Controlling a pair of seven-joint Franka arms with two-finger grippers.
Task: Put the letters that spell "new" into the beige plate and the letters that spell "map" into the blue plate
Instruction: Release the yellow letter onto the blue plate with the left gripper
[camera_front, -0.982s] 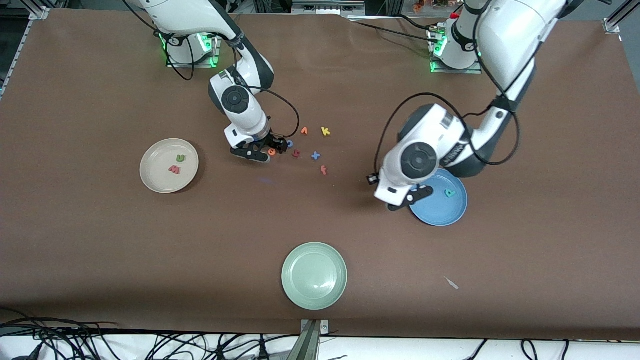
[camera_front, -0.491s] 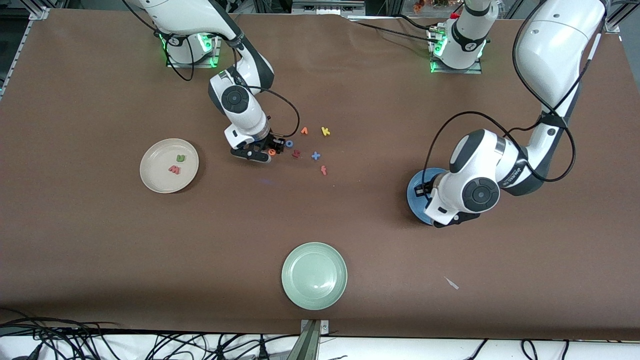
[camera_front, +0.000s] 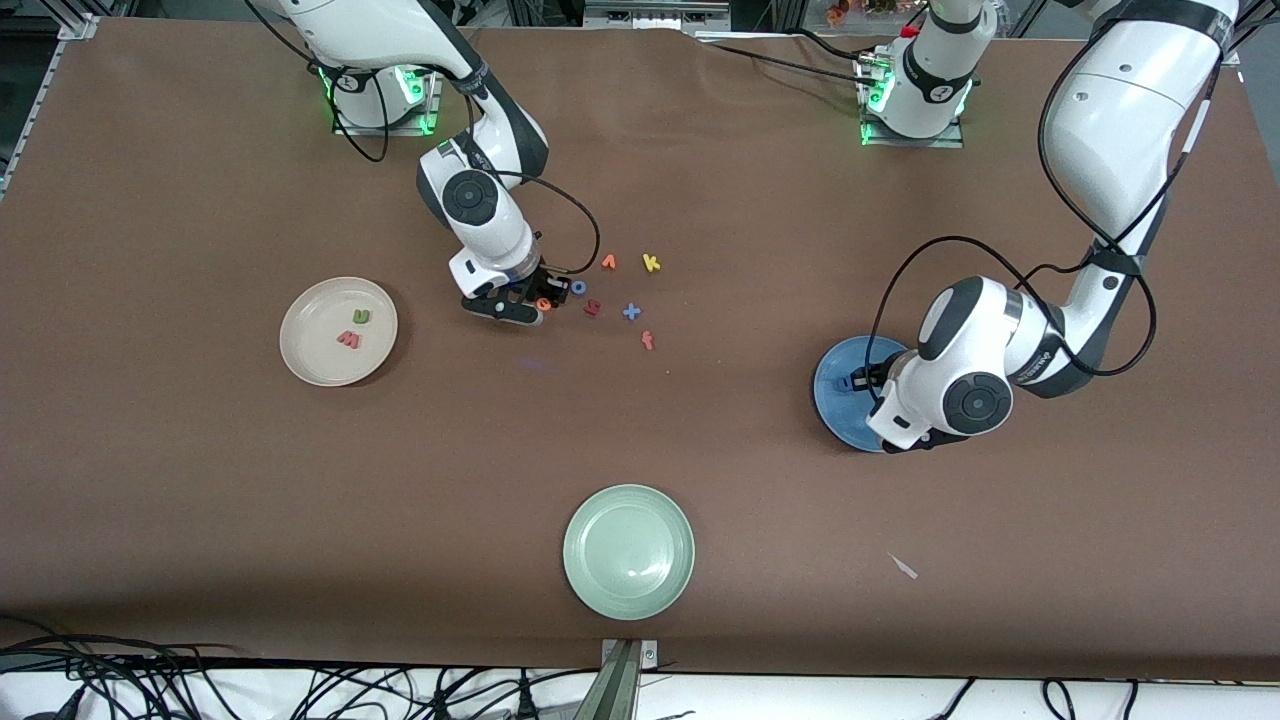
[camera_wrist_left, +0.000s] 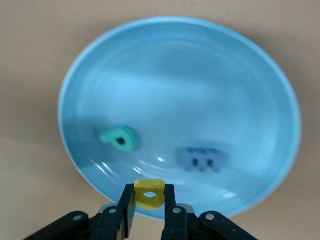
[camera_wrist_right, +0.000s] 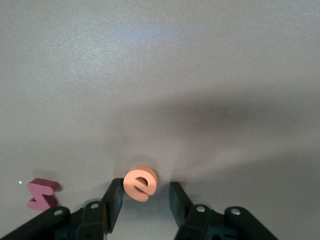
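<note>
The left claw (camera_wrist_left: 148, 212) hung over the round blue plate (camera_wrist_left: 250, 65), pinching the small yellow foam a (camera_wrist_left: 149, 193); under it lay the teal p (camera_wrist_left: 120, 138) and blue m (camera_wrist_left: 202, 159). The right claw (camera_wrist_right: 145, 200) stood low on the brown tabletop (camera_front: 200, 480), fingers part-closed around the orange e (camera_wrist_right: 140, 183), one touching it. The cream-beige plate (camera_front: 305, 355), well apart, held the green n (camera_front: 361, 316) and pink-red w (camera_front: 348, 340).

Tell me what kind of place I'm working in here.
Likely a robotics lab workbench, not a home: two arms bolted to a brown-covered table, aluminium framing along the edge by the bases, loose cables along the edge nearest the front camera. The props are foam letters and plates such as the pale green plate.
</note>
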